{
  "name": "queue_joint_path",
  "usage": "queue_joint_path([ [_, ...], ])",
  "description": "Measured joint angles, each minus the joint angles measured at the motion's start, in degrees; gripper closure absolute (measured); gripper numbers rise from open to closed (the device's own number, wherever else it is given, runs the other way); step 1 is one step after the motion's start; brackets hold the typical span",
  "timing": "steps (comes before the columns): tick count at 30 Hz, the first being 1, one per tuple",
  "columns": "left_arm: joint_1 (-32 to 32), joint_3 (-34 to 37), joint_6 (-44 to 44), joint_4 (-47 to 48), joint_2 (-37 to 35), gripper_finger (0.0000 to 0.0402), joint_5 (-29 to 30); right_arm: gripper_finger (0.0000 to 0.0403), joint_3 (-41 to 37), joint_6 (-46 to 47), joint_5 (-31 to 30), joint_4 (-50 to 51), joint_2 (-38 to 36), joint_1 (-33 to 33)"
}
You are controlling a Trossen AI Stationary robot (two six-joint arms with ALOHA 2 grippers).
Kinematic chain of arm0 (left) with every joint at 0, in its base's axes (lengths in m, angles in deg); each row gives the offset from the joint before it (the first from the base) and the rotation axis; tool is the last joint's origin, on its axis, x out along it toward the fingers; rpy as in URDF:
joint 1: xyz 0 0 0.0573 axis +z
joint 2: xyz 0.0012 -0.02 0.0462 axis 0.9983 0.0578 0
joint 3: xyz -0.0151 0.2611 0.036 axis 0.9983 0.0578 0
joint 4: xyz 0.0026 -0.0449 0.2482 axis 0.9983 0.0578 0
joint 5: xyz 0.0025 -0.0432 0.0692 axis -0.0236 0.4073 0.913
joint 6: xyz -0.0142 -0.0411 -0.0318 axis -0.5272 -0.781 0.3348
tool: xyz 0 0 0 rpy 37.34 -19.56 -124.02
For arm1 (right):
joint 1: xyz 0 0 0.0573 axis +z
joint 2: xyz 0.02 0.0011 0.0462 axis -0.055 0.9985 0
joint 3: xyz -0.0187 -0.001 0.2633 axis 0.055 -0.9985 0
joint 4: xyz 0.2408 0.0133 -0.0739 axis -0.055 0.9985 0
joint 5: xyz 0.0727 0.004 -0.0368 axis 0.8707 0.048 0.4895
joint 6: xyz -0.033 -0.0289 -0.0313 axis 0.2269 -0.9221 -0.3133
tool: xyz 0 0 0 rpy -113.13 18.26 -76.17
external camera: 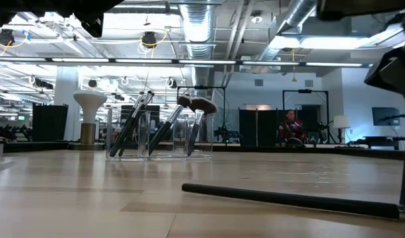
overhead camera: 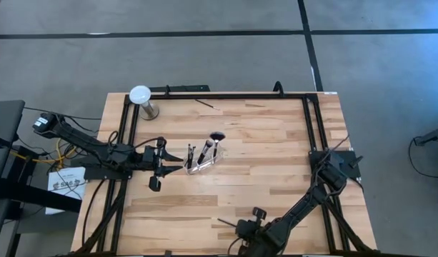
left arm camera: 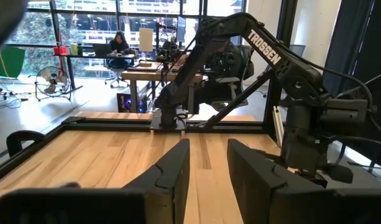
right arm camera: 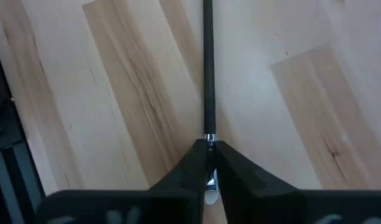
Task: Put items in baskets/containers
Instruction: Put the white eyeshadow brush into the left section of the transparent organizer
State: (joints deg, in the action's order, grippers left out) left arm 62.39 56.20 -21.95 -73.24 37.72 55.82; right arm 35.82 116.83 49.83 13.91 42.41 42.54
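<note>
A clear container stands mid-table with several makeup brushes leaning in it, bristles up. My left gripper hovers level just left of it, open and with nothing between its fingers. Near the table's front edge my right gripper is shut on a thin dark brush that lies flat on the wood. Another thin brush lies near the far edge. My right gripper pinches the brush between its two fingers at the silver ferrule, where the dark handle ends. The fingers come steeply from above and lie across the brush. The handle stretches away from them, resting along the table.
A white-domed stand on a metal base is at the far left corner. Black frame rails border the tabletop. Bare wood lies between the container and my right gripper. A person sits far behind the table.
</note>
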Motion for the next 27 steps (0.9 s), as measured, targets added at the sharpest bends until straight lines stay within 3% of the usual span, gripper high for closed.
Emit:
queue_joint_path([
  [6, 0.0, 0.0, 0.0, 0.0, 0.0, 0.0297, 0.0, 0.0359, 0.0, -1.5, 5.1, 0.1, -0.1, -1.8],
  [18, 0.0, 0.0, 0.0, 0.0, 0.0, 0.0297, 0.0, 0.0396, 0.3, -10.6, 10.1, 0.7, -0.3, -4.0],
  [23, 0.0, 0.0, -1.4, 0.0, 0.0, 0.0297, 0.0, 0.0399, 4.0, -13.5, 10.2, 5.4, 0.2, -4.0],
  [27, 0.0, 0.0, -1.8, -0.1, 0.0, 0.0297, -0.6, 0.04, 8.8, -16.2, 9.6, 16.1, 0.9, -4.0],
])
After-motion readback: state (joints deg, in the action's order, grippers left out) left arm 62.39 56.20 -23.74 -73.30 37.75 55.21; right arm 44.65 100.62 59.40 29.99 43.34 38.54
